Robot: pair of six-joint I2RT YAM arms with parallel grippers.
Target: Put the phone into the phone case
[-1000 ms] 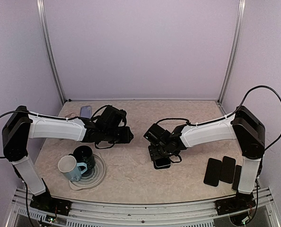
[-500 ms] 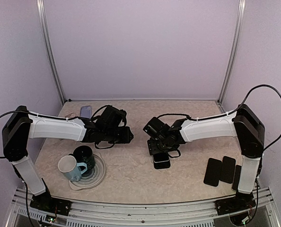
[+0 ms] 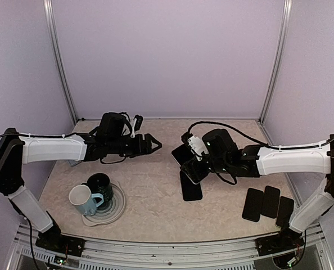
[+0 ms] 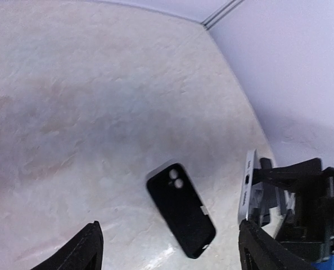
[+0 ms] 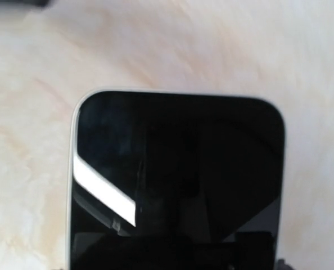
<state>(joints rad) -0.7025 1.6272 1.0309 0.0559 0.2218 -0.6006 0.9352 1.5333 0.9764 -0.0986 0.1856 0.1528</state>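
The step in hand is the carry. The right pincer [image 3: 196,163] pinches the phone [image 3: 185,159] and holds it in the air over the middle of the worktop [image 3: 156,208], tilted and not lying flat. In the right wrist view the dark screen with its pale rim fills most of the picture. The pincer's own fingers are not visible there, so the grip is read from the top view and from the left wrist view, where the phone shows edge-on in the black clamp.

The phone case [image 3: 191,187] lies flat on the worktop about midway between the left and right edges and a little toward the near edge. It sits just below and nearward of the held phone, apart from it. In the left wrist view it is a black shell with two lens openings at its far end. I cannot tell from these pictures whether its open side faces up.

The left pincer [image 3: 151,145] is spread and holds nothing. It hangs above the worktop left of centre, pointing toward the case.

By my judgement the next move calls for handing the phone over to the open left pincer, which closes on it in the air as the right one lets go. The light case could slide under the later push, and the right pincer will then be free to steady it.

Two mugs [image 3: 91,194] stand by a plate [image 3: 116,212] near the near left corner. Three dark slabs [image 3: 265,203] lie by the near right corner, well apart from the work.
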